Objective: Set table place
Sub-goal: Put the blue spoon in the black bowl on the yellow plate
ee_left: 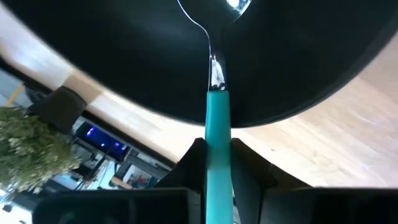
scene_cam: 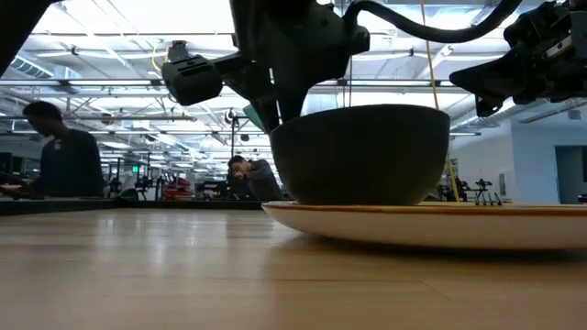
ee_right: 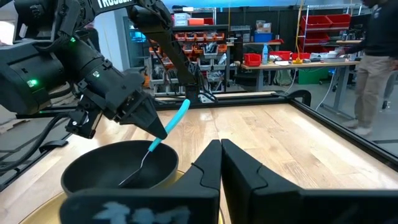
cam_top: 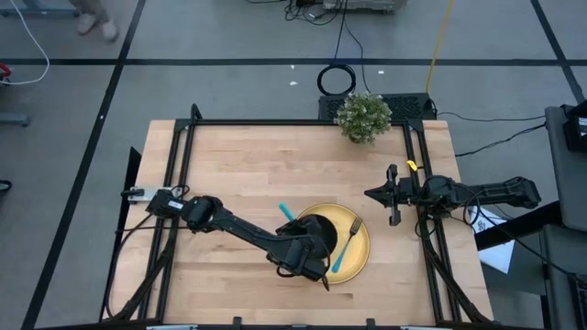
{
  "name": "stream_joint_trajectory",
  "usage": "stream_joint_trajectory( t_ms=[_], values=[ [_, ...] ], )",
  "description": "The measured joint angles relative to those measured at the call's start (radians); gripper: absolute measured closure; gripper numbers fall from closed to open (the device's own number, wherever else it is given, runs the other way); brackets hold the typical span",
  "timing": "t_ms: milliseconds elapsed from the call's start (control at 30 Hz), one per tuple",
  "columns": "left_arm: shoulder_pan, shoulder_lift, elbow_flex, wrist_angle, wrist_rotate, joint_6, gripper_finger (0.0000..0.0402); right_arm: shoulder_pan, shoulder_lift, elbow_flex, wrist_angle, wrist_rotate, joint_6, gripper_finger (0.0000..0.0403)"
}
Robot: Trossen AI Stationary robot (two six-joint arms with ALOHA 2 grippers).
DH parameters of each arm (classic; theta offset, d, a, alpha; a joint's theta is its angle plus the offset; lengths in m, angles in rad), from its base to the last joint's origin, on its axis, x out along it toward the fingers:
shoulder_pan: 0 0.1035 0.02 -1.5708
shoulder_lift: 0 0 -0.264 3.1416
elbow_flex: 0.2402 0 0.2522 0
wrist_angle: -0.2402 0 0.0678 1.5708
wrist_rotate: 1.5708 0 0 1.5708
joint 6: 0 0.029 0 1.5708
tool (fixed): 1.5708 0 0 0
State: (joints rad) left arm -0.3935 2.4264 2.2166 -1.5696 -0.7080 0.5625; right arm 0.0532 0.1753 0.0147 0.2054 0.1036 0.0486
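One yellow plate lies on the table toward its near right part, with one black bowl sitting on the plate's left half. There are two pieces of cutlery with turquoise handles: one fork lying on the plate just right of the bowl, and one spoon whose metal end dips into the bowl while its handle sticks up and out. The left gripper hangs over the bowl with its fingers clamped on the spoon's handle (the left wrist view shows the handle pinched between them). The right gripper waits near the table's right rail, clear of the plate, its fingers pressed together on nothing. One potted plant stands at the far edge, well apart from the setting. In the low view the bowl and left arm block part of the room, where two people sit at benches.
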Motion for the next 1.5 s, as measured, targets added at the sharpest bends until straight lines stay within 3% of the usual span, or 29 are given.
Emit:
stream_joint_trajectory(
  t_ms=[500,1200,1500],
  values=[
    [-0.003,0.0,0.0,0.005,-0.052,0.048,0.0357,0.0,0.0,0.0,0.0,0.0,0.0,0.0403],
    [0.012,0.0,0.0,0.049,0.004,0.018,0.0357,0.0,0.0,0.0,0.0,0.0,0.0,0.0403],
    [0.012,0.0,0.0,0.045,0.001,0.011,0.0333,0.0,0.0,0.0,0.0,0.0,0.0,0.0403]
  ],
)
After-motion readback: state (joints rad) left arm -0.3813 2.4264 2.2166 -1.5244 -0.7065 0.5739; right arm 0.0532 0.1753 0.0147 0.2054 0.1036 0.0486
